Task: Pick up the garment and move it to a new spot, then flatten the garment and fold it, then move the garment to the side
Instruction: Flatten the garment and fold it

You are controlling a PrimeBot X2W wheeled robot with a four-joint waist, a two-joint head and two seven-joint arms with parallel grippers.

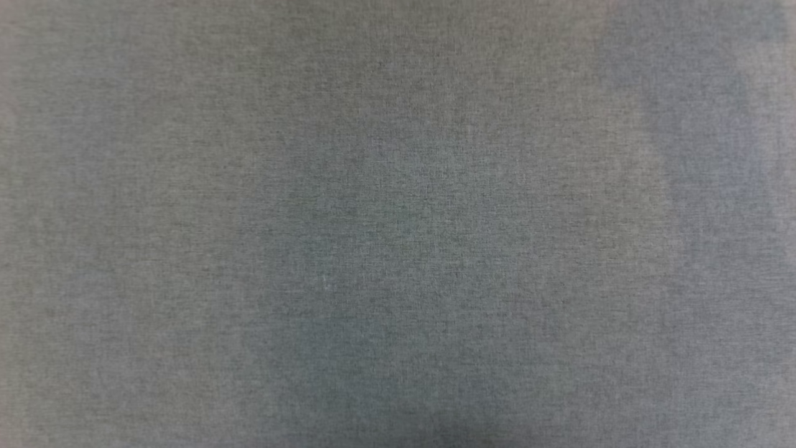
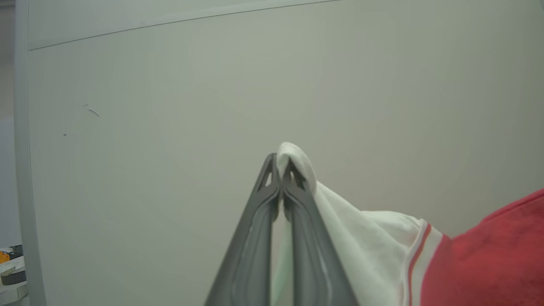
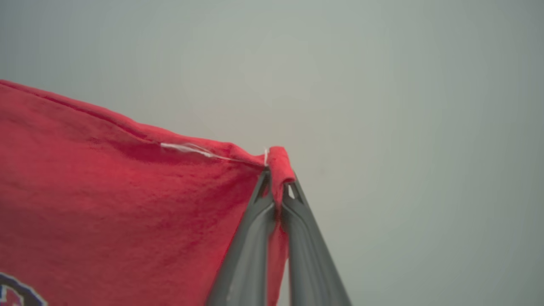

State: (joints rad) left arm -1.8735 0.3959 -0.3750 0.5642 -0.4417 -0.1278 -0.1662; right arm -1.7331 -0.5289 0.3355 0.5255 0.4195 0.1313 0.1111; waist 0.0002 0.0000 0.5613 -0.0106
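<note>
One red garment (image 3: 106, 191) is held up between two grippers: the jaws of the left gripper (image 2: 280, 170) are clamped on its white sleeve (image 2: 365, 238), and those of the right gripper (image 3: 276, 182) on a red edge. Only thin pinches are caught, so one could be pulled free if the arms are spread too far.

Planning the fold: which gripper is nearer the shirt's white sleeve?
Left. The left gripper is clamped on the white sleeve itself; the right gripper pinches a red edge of the shirt.
</note>
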